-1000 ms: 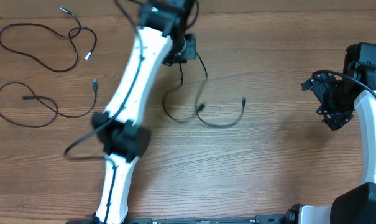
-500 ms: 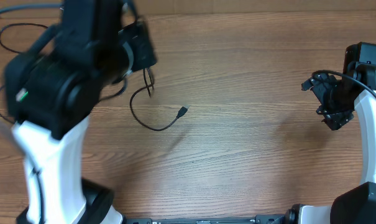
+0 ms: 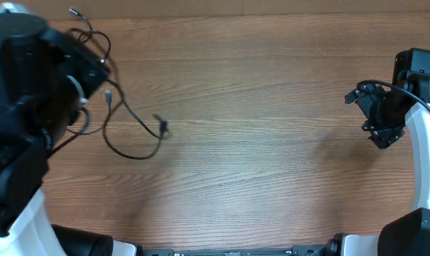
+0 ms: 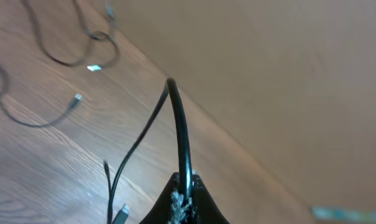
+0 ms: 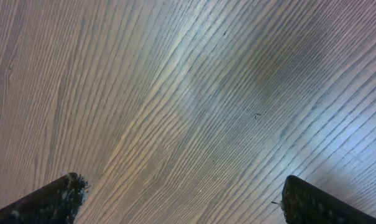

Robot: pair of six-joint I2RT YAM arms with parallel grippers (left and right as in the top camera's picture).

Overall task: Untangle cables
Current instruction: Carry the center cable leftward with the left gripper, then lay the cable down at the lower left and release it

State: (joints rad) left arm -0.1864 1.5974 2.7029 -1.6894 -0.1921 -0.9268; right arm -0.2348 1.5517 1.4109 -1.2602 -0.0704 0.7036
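- One thin black cable with a small plug at its end (image 4: 180,124) is pinched right between the fingertips of the left gripper (image 4: 184,196), whose jaws are closed tight on it. The cord stands up from the pinch in a stiff arch, then drops away past the fingers toward the wood.
- Seen from above, that cord trails down out of the raised arm and sweeps a loop across the brown wood-grain table (image 3: 271,178). It ends in a dark plug (image 3: 161,128) lying out to the side of the fingers. My guess is that it is held high so its own weight draws it clear of the others.
- Well beyond the left fingertips, a loose black cord (image 4: 57,61) tipped with a bright silver plug (image 4: 94,68) lies flat on the wood. Nearer the fingers lies a second loose black cord (image 4: 32,124) with a small grey plug (image 4: 76,98). Neither touches the held cable as far as I can see, though the arm hides much of that corner from above.
- The right gripper (image 5: 184,198) hangs with its black fingertips (image 5: 60,198) spread wide, and only bare wood shows between them. It looks parked out of the way, since no cord lies near it.
- I'd judge the job nearly done: this cable only needs laying down apart from the other two.
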